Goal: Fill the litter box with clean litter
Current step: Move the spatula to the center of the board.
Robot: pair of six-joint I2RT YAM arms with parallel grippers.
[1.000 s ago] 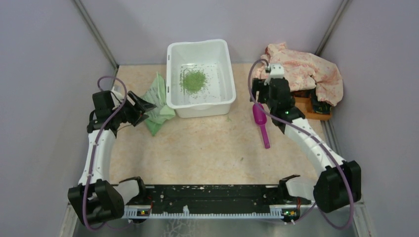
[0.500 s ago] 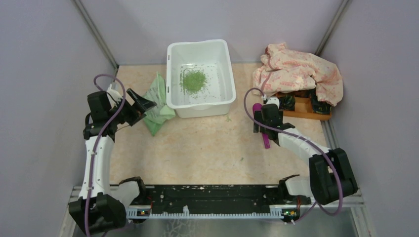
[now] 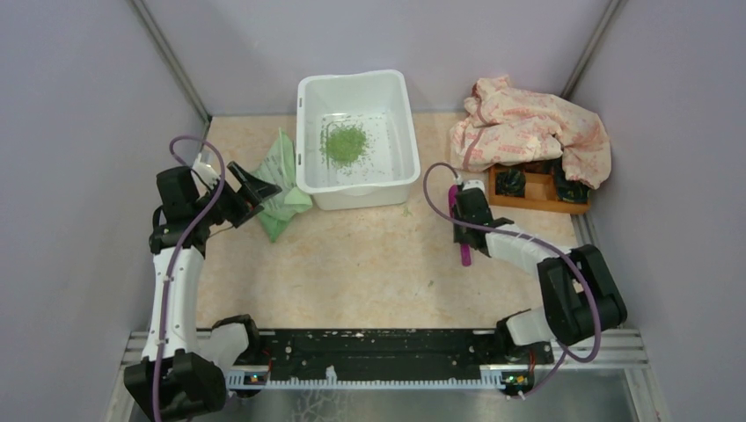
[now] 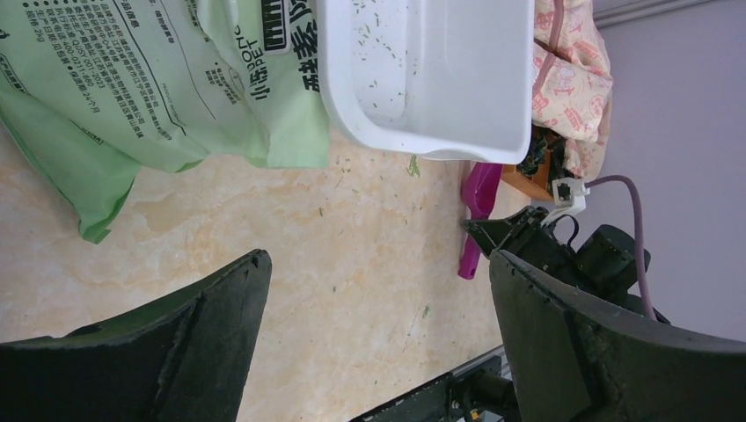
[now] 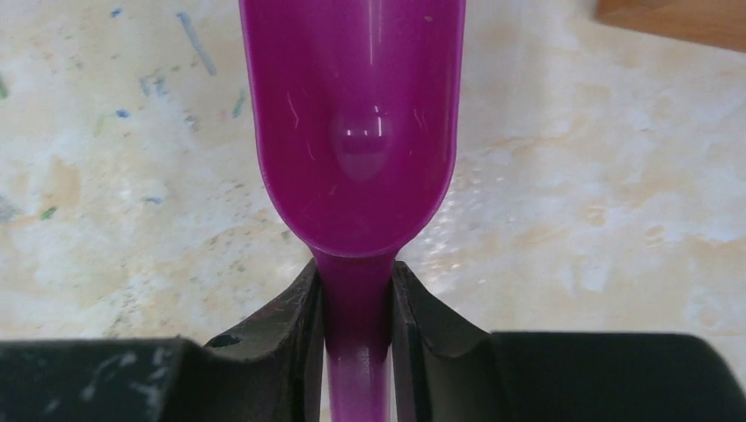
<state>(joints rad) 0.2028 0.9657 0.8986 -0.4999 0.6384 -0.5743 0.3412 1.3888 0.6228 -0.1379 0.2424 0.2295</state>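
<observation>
The litter box (image 3: 362,195) stands at the 12 o'clock end of the counter (image 3: 352,264), seen from above. The clean litter (image 3: 344,143) lies inside it as a small green heap near the middle of the floor, with loose grains scattered around the heap. A few grains lie on the counter just off the box's near wall.

A green printed bag (image 3: 280,180) lies flat at the box's 8 o'clock, touching its left wall or nearly so. The left arm (image 3: 171,272) reaches toward the bag from 9 o'clock. The left jaws are spread wide and grasp nothing; the left wrist camera shows the bag (image 4: 149,79) and the box (image 4: 440,79) beyond them.

At the box's 4 o'clock a magenta scoop (image 3: 464,255) lies on the counter. The right jaws are clenched on its handle just behind the bowl (image 5: 352,114), which points toward 12 o'clock.

A wooden tray (image 3: 537,189) sits at the scoop's 2 o'clock, partly under a crumpled pink cloth (image 3: 532,127).
</observation>
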